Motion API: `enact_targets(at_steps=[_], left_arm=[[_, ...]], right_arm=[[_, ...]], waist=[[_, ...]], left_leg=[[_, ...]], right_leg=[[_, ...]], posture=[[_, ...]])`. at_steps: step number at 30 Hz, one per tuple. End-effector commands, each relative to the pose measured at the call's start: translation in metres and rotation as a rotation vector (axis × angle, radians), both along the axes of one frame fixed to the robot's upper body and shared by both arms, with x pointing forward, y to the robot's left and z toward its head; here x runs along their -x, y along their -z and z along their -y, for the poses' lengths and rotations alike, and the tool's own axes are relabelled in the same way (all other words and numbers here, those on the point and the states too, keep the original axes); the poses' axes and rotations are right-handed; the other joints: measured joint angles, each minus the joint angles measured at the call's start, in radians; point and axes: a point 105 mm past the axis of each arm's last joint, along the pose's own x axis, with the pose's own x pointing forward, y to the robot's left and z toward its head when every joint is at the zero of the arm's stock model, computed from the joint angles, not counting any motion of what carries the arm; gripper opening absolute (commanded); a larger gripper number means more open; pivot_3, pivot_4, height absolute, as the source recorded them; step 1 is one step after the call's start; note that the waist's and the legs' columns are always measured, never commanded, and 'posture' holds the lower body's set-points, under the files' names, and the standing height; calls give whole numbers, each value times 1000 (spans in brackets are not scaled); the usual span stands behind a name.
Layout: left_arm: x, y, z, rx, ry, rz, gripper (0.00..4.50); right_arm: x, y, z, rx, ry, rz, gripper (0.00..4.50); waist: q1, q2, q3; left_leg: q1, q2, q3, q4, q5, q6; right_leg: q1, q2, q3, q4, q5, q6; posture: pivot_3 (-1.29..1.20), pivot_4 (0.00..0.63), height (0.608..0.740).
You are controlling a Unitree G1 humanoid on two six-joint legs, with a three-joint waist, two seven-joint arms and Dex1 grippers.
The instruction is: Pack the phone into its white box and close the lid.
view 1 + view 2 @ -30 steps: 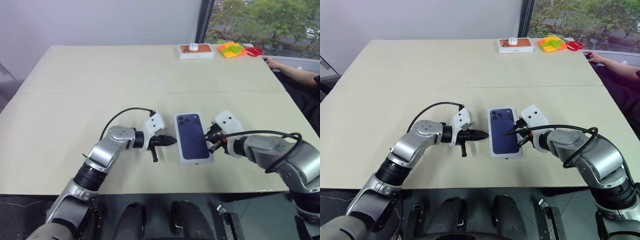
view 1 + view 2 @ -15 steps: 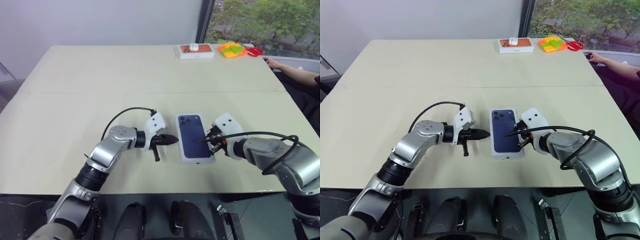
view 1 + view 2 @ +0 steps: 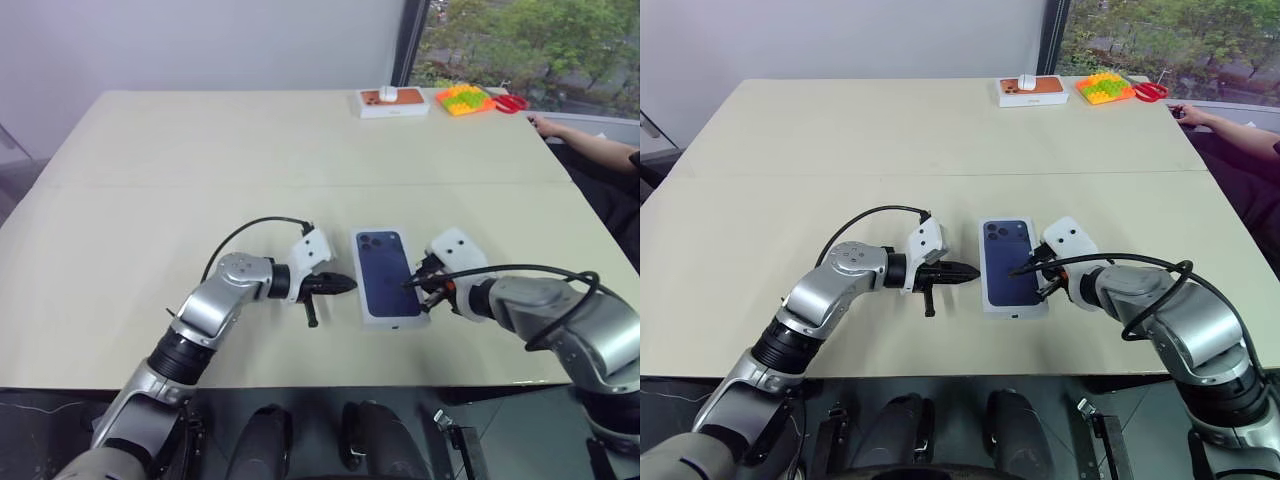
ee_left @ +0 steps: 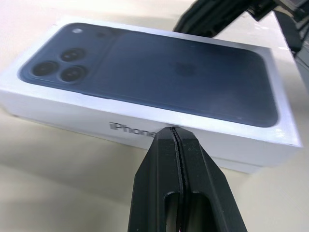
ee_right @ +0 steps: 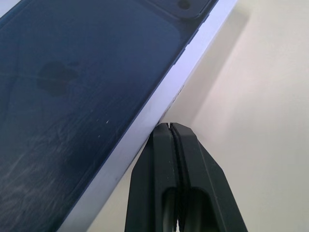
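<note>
White lid (image 3: 388,275) seated; box shifted slightly since before. My left end effector (image 3: 345,284) and right end effector (image 3: 411,283), both pressed together, flank it.

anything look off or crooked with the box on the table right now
Nothing stands out. The lid sits flat and square on the table, undamaged, with the left gripper and right gripper shut at its long sides.

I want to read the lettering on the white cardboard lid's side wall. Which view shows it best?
The left wrist view: the white cardboard lid shows its long side wall with grey lettering, partly hidden behind the shut left gripper. The right wrist view shows the opposite wall, edge-on; the eye views mostly its printed top.
</note>
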Motion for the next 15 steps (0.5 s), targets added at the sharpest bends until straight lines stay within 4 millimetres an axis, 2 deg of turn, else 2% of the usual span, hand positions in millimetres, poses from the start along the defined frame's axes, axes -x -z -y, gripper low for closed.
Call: enact_targets(at_steps=[1,6,9,12,15], left_arm=[[1,-15,-1,46,14,30,0],[-20,-42,-13,157,-70,30,0],[-39,-51,-8,180,-145,53,0],[-49,-43,3,115,-168,80,0],[-53,-21,19,-20,-160,107,0]], right_arm=[[2,-22,7,25,-21,87,53],[14,-44,5,17,-128,159,53],[30,-44,-7,-14,-245,155,53],[40,-34,-16,-36,-304,115,53],[42,-15,-20,-36,-286,50,53]], waist=[[0,0,0],[1,0,0],[4,0,0],[2,-1,0],[-1,-1,0]], left_leg=[[0,0,0,0,0,0],[0,0,0,0,0,0],[0,-1,-1,0,0,0],[1,-2,-1,0,0,0],[1,-3,0,0,0,0]], right_leg=[[0,0,0,0,0,0],[0,0,0,0,0,0],[1,1,-1,0,0,0],[2,0,-2,-1,0,0],[2,0,-1,-1,0,0]], posture=[[0,150,740],[0,150,740],[0,150,740],[0,150,740],[0,150,740]])
